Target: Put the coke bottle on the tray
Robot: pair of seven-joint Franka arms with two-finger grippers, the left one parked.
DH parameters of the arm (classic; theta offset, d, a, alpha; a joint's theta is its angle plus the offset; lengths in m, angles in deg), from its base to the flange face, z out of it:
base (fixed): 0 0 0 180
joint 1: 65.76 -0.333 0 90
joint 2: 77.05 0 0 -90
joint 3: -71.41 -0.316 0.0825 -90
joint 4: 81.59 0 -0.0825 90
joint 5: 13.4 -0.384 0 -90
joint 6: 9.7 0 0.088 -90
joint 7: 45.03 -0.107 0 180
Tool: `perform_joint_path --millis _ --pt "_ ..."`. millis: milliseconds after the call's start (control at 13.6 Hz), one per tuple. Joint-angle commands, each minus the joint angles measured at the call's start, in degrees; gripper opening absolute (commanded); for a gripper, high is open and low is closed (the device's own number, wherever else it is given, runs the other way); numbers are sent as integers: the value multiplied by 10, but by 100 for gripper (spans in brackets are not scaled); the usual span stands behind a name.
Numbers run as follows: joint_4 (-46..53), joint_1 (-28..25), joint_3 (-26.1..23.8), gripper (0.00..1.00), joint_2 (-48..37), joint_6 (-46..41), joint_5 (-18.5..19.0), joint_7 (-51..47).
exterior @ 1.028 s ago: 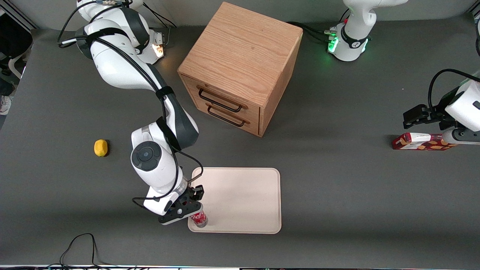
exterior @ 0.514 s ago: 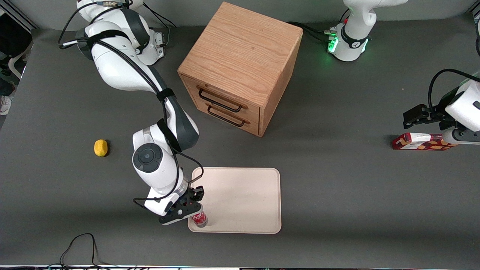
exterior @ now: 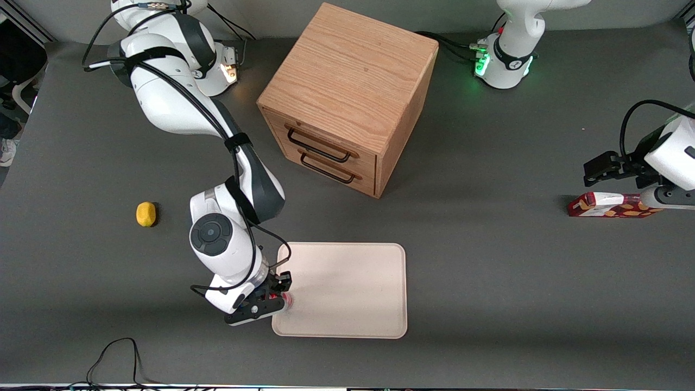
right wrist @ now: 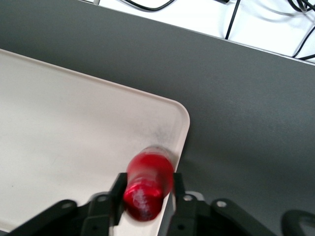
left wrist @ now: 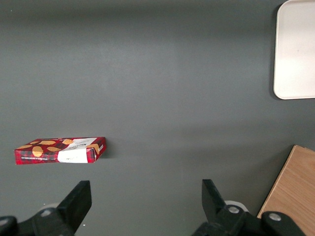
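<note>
Right wrist view shows the gripper (right wrist: 146,192) with its two fingers opening around the coke bottle (right wrist: 147,184), the red bottle between them over the tray (right wrist: 59,128) close to a rounded corner. From the front, the gripper (exterior: 270,297) sits at the tray's (exterior: 353,288) edge toward the working arm's end of the table, only a sliver of the bottle (exterior: 286,300) showing beside it.
</note>
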Motion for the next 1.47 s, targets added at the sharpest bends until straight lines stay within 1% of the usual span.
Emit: perform_joint_path --millis 0,294,440,514,587,661,734,807,881,954,1101,1174,1248,1321,1394 --pt "-15 2 -4 100 -14 9 -3 -12" --pt "-14 4 -3 100 -18 11 4 -1" --pt "-27 11 -3 100 -51 -2 3 3" --pt "-63 13 0 100 -89 -18 -3 -4" --pt "-115 23 0 100 -135 -26 -5 -7" --pt "-184 29 2 100 -192 -23 -19 -7" --pt "-266 37 10 100 -258 -13 -48 -4" --pt "-341 38 35 100 -326 -6 -79 6" --pt "-420 36 51 100 -397 -6 -101 6" --pt "-492 36 61 100 -461 -5 -107 5" --pt "-603 35 92 100 -577 -10 -106 -7" --pt "-637 35 105 100 -620 -17 -101 -29" --pt "-652 35 125 100 -650 -45 -94 -34" --pt "-650 35 130 100 -673 -83 -58 -34" --pt "-645 35 129 100 -694 -116 -8 -39"
